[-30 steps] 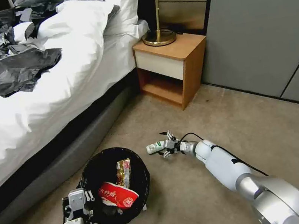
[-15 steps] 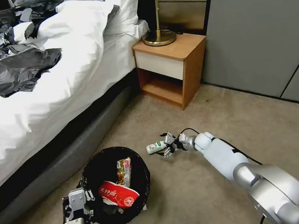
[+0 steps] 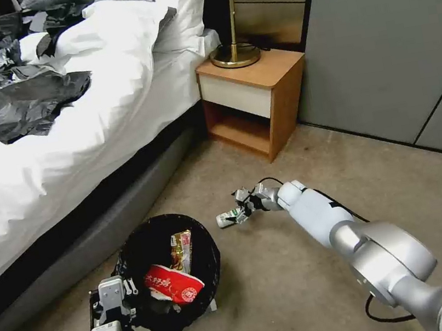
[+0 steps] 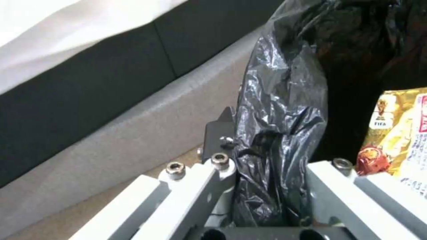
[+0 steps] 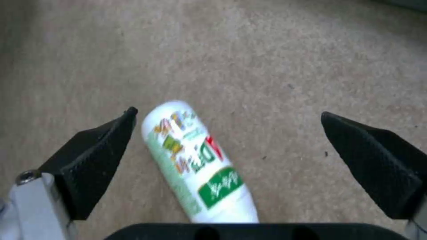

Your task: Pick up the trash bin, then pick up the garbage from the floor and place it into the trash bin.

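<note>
The right claw (image 3: 243, 208) is low over the carpet, a little right of the middle of the head view, with its two black fingertips (image 5: 95, 156) spread wide. The small green-labelled bottle (image 5: 195, 163) lies on its side on the floor between them, but not centred: it sits close to one fingertip and well apart from the other, and it is turned at an angle to the claw.

This is where the risk is, in my judgement. If the claw closes like this, the near fingertip may meet the round bottle first and push or roll it on the carpet, so the pinch could land on the end of it, or the bottle could slip out.

The left claw (image 3: 116, 305), in the lower left of the head view, is pinching the black bag liner (image 4: 276, 133) at the rim of the trash bin (image 3: 132, 239). The bin stands near the bed frame (image 4: 111, 123), and a red wrapper (image 3: 174, 287) and a yellow wrapper (image 3: 181, 251) already lie inside. From the wrist view I cannot tell whether the hard rim is caught, or only the thin plastic. If it is only the plastic, the liner could tear or pull off, and the bin could tip when it is moved.
</note>
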